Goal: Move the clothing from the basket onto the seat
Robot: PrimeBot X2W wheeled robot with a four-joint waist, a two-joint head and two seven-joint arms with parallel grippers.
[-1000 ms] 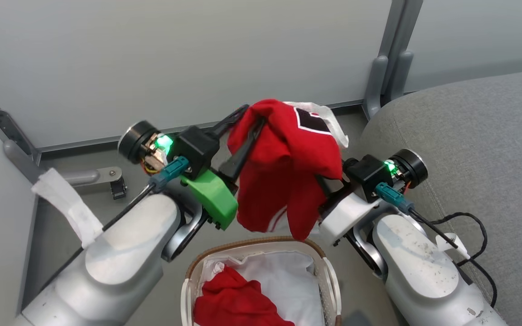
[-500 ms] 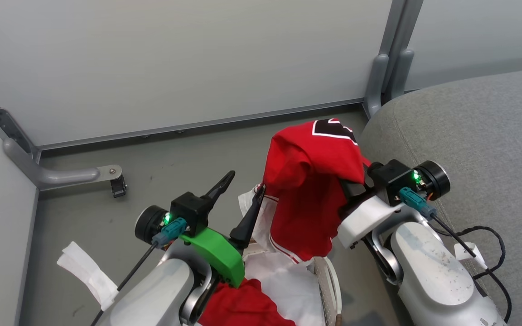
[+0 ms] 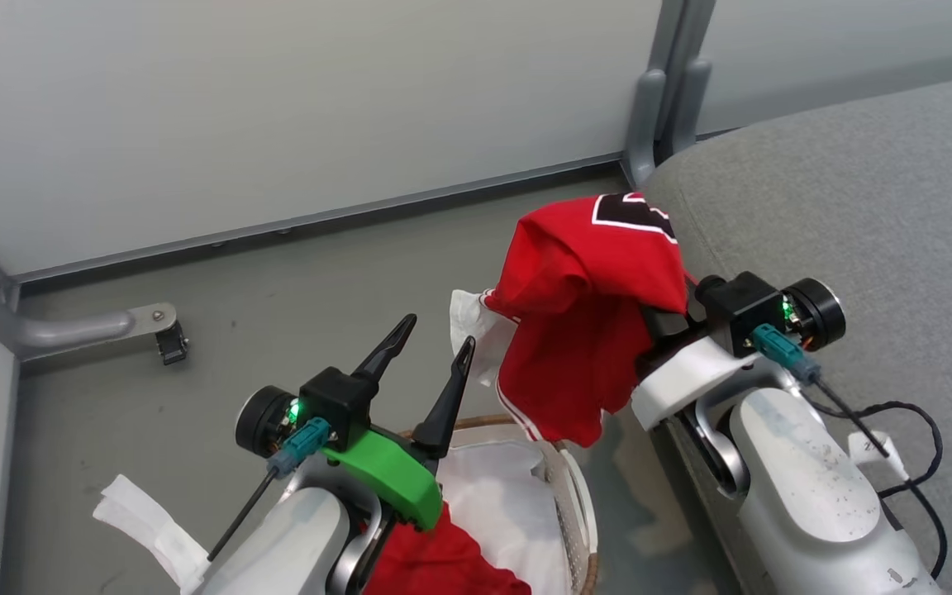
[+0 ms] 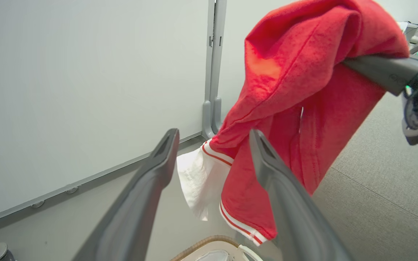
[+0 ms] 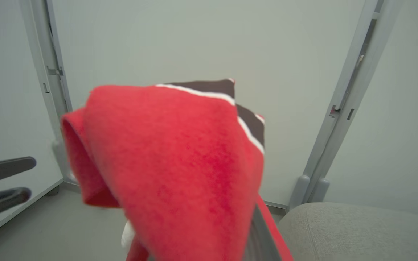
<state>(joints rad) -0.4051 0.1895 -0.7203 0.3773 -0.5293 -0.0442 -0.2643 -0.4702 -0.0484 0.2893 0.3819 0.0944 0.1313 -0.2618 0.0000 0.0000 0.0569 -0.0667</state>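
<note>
The red garment [image 3: 587, 330] hangs in the air from the right gripper [image 3: 663, 324], whose jaws are closed tight on a fold near its top, between the basket [image 3: 579, 504] and the edge of the seat [image 3: 856, 190], and touches neither. It looks light, soft and limp: it drapes over the fingers in loose folds, so it is likely to swing and trail, and the low striped hem could catch on the basket rim or slide off the rounded seat edge if it is let go too near it. A pinch on a thick bunched fold should hold better than one on a single layer. The left gripper [image 3: 439, 329] stands wide open and empty just beside the hanging cloth, above the basket, where a second red garment [image 3: 443, 562] lies on the white liner [image 3: 492, 496]; that one would be best taken at a raised crease, clear of the liner. The head view gives the layout: basket below, seat to the right, garment between. The left wrist view shows the white panel [image 4: 194, 181], the striped hem and a dark right finger running into the fold. The right wrist view has the cloth draped close across it, a dark white-edged patch [image 5: 245, 112] on top and the seat corner low beyond, with its own fingertips hidden.
</note>
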